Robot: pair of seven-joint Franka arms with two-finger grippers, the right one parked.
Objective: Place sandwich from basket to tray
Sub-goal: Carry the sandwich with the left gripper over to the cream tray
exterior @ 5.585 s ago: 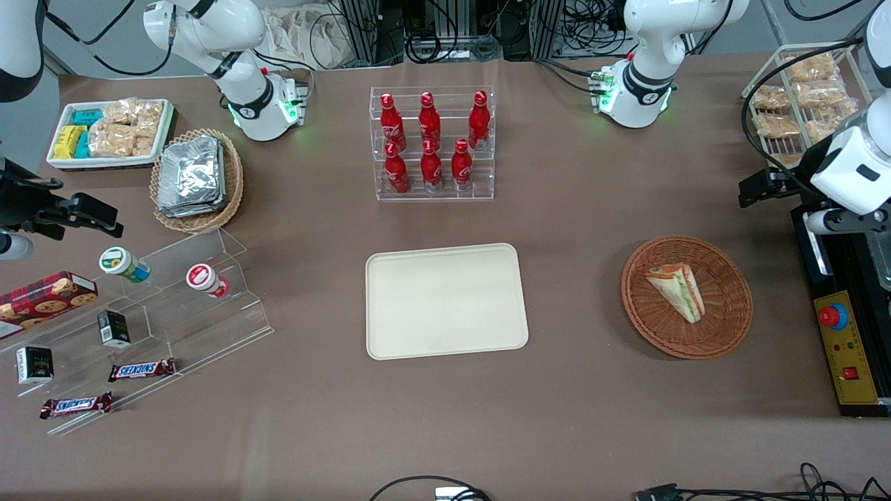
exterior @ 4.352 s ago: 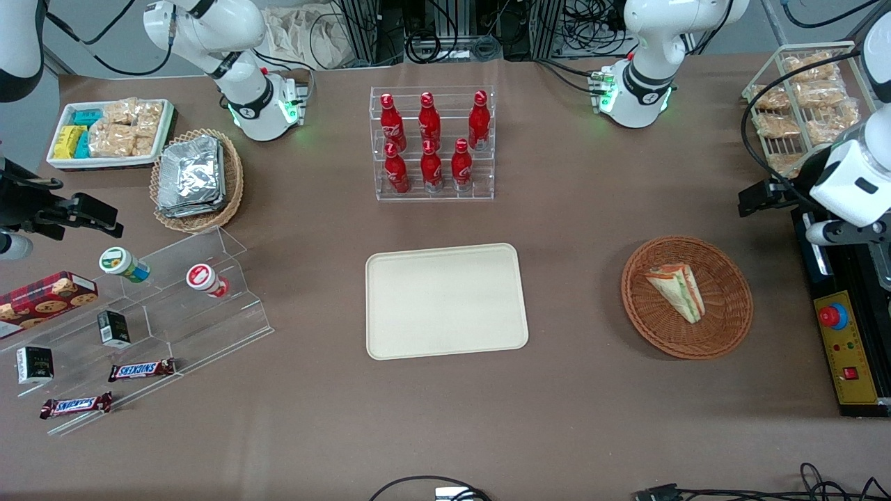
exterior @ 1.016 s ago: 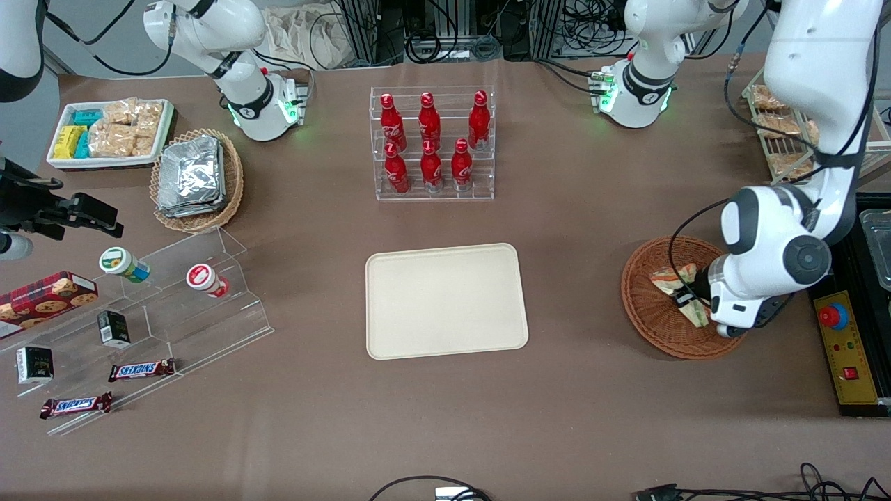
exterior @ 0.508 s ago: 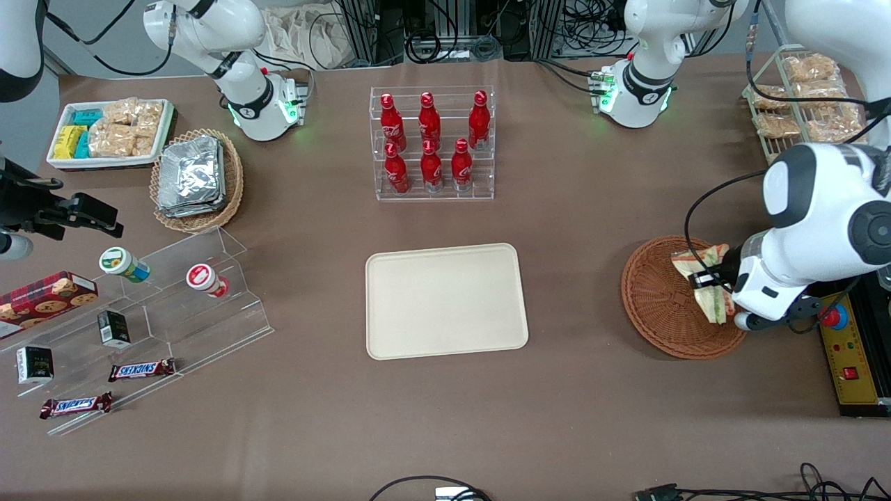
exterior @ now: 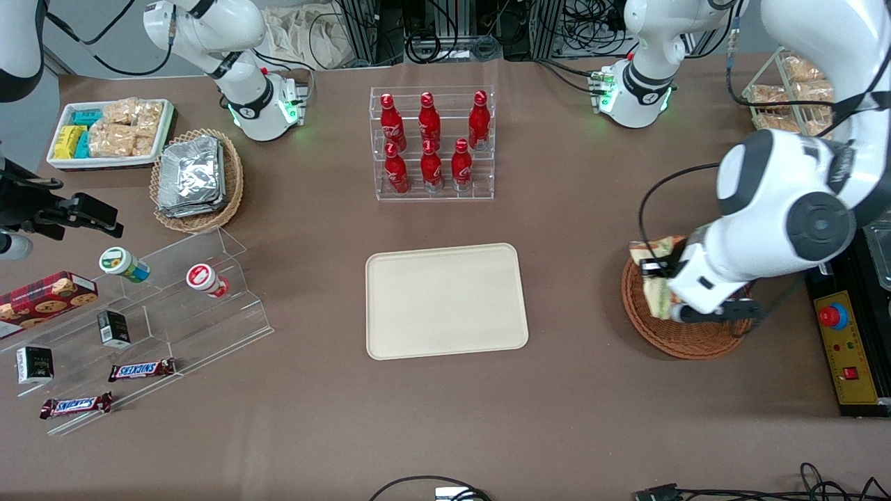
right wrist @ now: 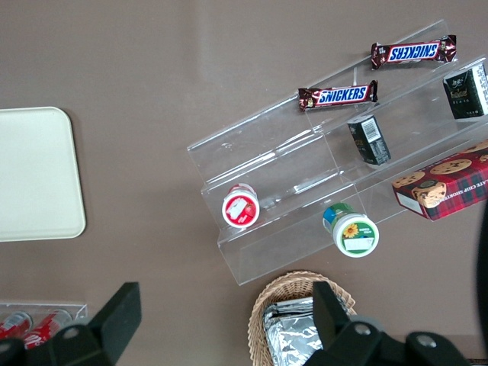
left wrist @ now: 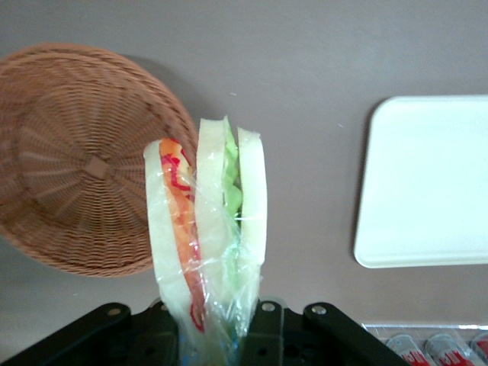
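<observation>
The sandwich (exterior: 654, 278) hangs in the air above the basket (exterior: 686, 341), over the basket's rim at about 9 o'clock, the side facing the tray (exterior: 445, 300). It is pinched at one end by the gripper (left wrist: 221, 335), whose jaws press on the bread faces through the clear wrap; in the wrist view the wedge (left wrist: 210, 229) sticks out from the jaws with its orange and green layers edge-on.

The step in hand looks like the carry toward the tray. To do it well, I would keep the height until the wedge has cleared the wicker rim, then travel straight toward 9 o'clock over bare tabletop (exterior: 578, 299), with nothing standing in between. The hold is on soft bread in slippery film, so a steady pace without sudden turns seems wise. Aim for the tray's middle, lower until the wedge is close to the surface, and only then let go, so it lies flat and does not tumble over the low rim.

Hard to make out: in the front view the arm's wrist covers much of the sandwich and the basket's 3 o'clock half. In the wrist view the pinch line itself is cut off, so how much of the wedge sits between the jaws cannot be told, nor whether the wrap alone is caught on one side.
</observation>
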